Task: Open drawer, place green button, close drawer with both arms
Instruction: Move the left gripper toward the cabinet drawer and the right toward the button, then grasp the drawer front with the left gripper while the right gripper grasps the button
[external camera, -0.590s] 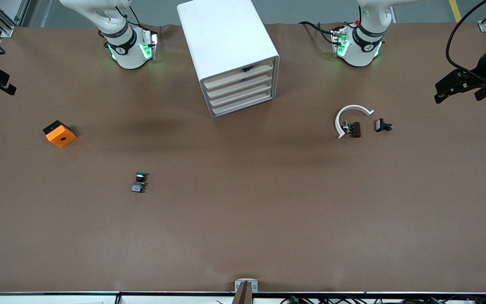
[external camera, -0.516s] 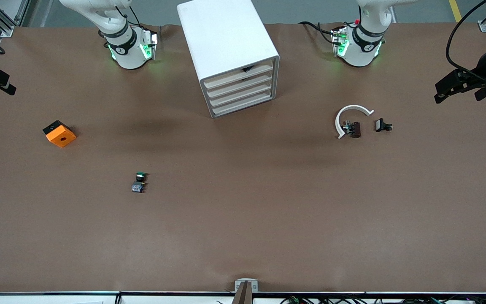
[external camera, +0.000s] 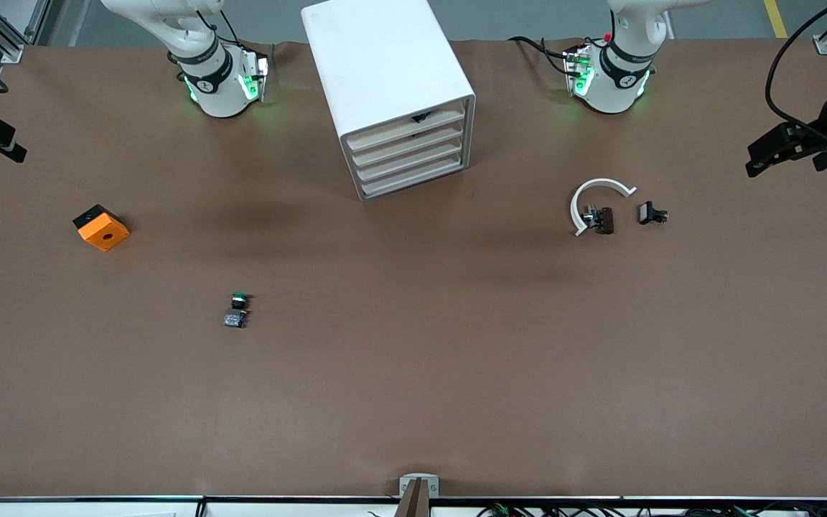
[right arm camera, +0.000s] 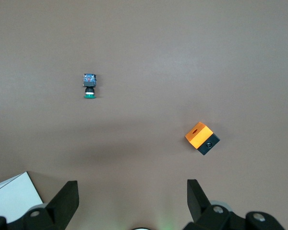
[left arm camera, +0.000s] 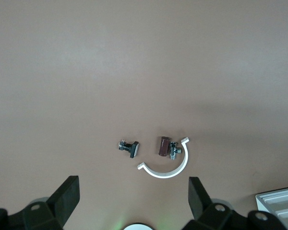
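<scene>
Drawer (external camera: pixel 409 136), 1 of 4 shut in the cabinet (external camera: pixel 385 79), faces the front camera. Button (external camera: pixel 236 310) lies on the table (external camera: pixel 456 359) nearer that camera, toward the right arm's end, long axis roughly front-to-back. Right gripper (right arm camera: pixel 129 201) and left gripper (left arm camera: pixel 132 199) hang high, fingers spread, empty; right looks closer.

Button (external camera: pixel 237 309) nearer the front camera than cabinet (external camera: pixel 388 93), toward right arm's end.

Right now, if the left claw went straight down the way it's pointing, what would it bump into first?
Probably just bare brown table. The open left gripper points down there; the white curved strip with small black clips lies close, though depth is unclear.
</scene>
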### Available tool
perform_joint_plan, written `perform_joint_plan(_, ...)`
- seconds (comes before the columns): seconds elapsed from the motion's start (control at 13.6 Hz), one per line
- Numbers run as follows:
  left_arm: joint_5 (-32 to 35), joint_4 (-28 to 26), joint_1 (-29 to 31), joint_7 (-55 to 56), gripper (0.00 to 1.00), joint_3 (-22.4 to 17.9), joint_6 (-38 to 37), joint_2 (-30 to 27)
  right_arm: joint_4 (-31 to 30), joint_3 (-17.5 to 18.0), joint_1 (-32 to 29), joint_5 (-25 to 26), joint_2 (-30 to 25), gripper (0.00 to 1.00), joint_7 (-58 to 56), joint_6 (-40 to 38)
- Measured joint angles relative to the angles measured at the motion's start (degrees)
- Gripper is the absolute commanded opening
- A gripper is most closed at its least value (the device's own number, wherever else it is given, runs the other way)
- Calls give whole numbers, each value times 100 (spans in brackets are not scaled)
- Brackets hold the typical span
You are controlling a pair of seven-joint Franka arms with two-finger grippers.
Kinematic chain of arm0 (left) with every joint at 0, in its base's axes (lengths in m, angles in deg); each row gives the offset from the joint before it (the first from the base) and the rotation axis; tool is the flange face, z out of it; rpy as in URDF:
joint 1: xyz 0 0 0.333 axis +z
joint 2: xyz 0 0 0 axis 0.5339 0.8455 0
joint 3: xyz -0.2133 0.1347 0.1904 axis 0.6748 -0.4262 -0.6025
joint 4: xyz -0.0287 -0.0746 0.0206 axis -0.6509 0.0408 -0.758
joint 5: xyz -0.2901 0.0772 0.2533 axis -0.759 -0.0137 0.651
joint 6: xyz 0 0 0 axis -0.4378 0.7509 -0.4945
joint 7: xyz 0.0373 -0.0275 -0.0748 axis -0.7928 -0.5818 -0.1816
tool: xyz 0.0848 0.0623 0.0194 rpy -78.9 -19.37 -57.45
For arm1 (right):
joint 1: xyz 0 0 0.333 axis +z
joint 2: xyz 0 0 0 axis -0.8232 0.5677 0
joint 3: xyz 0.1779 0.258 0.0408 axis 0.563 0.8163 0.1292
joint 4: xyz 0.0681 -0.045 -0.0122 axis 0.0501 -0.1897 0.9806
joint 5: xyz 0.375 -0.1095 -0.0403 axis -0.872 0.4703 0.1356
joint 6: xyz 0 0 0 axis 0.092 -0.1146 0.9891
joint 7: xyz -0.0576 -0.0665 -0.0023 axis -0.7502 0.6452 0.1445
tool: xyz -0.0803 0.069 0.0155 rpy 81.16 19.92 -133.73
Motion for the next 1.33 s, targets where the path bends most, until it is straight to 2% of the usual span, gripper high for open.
perform_joint_plan(0.22, -27, -18, 57, 573, 100, 7, -91, 299, 0, 7, 0, 57, 0, 100, -2, 47)
perform_joint_plan(0.59, -448, -37, -432, 3748, 100, 390, -129, 1072, 0, 10, 0, 112, 0, 100, -2, 63)
perform_joint_plan(0.88, -797, -25, -983, 5785, 100, 429, -122, 1757, -12, 17, 2, 167, 19, 100, -2, 25)
perform_joint_plan(1.03, -1101, -13, -1231, 6962, 100, 427, -102, 2170, -46, 14, 1, 168, 286, 100, -1, 1)
perform_joint_plan(1.18, -1456, 89, -1418, 8452, 100, 428, -38, 2706, -32, -8, -3, 186, 784, 100, -2, 174)
perform_joint_plan(1.33, -1577, 225, -1639, 9785, 100, 429, 55, 3253, 43, -20, -5, 195, 1139, 100, -2, 267)
